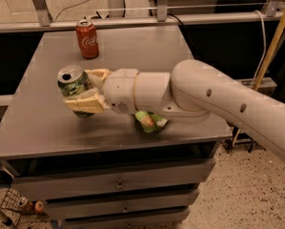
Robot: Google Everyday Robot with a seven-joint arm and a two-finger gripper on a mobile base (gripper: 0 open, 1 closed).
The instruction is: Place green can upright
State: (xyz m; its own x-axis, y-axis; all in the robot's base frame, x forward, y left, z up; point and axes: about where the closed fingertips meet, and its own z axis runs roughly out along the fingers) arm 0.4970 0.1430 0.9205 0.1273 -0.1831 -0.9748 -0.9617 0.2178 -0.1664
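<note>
The green can [74, 83] is held near upright between my cream fingers, its silver top with pull tab facing up and slightly toward the camera. My gripper [85, 89] is shut on it over the left middle of the grey table [32, 128], with the can's base at or just above the surface. My white arm reaches in from the right.
A red cola can [87, 38] stands upright at the table's back left. A flat green snack bag [150, 120] lies mostly hidden under my arm near the front edge. Drawers sit below the tabletop. A metal rail runs behind the table.
</note>
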